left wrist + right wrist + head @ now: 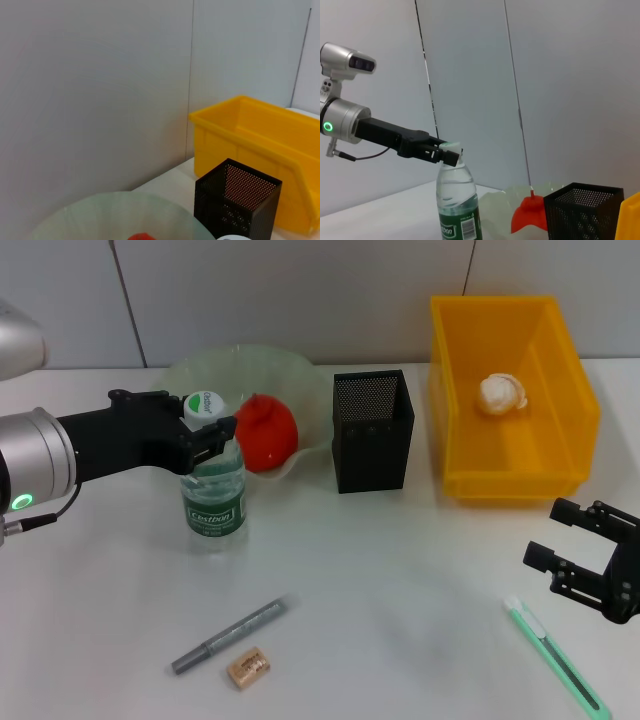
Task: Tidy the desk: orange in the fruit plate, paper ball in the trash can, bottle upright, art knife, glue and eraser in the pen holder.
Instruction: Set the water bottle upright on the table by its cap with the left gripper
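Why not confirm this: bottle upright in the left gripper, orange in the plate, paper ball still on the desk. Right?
Not quite. The head view shows the paper ball already inside the yellow trash can, not on the desk. The rest stands.

Head camera looks down and forward over the whole desk (400, 570), wall at the far edge. Left wrist camera sits low near the fruit plate (120, 215), facing the wall, close on the pen holder (235, 205) and trash can (260, 145). Right wrist camera looks across from farther off, level, catching the bottle (457, 205), plate and holder too.
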Controlling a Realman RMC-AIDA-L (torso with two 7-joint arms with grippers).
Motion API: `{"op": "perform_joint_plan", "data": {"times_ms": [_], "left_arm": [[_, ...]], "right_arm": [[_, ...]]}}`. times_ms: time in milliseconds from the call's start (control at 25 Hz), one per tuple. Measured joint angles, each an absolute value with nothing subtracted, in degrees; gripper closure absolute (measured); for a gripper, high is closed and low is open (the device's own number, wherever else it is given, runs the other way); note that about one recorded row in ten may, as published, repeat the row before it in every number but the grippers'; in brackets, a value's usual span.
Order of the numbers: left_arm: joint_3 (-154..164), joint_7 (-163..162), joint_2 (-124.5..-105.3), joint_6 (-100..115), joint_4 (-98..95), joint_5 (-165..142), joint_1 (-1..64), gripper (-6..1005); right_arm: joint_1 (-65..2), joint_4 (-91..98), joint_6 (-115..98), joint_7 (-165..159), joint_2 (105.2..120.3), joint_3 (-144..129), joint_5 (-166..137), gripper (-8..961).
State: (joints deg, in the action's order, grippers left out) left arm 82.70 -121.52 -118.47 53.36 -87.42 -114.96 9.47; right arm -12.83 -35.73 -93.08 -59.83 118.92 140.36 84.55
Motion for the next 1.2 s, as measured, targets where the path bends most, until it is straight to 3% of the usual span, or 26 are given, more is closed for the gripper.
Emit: {"op": "perform_joint_plan", "data": {"times_ms": [1200], "left_arm": [[81.76,-121.86,-118.51,54.18,-86.66,-114.82,9.57,553]], "right_arm": [[-12.92,-35.77,-93.07,-59.62,118.91,140.32,84.55,263]]}}
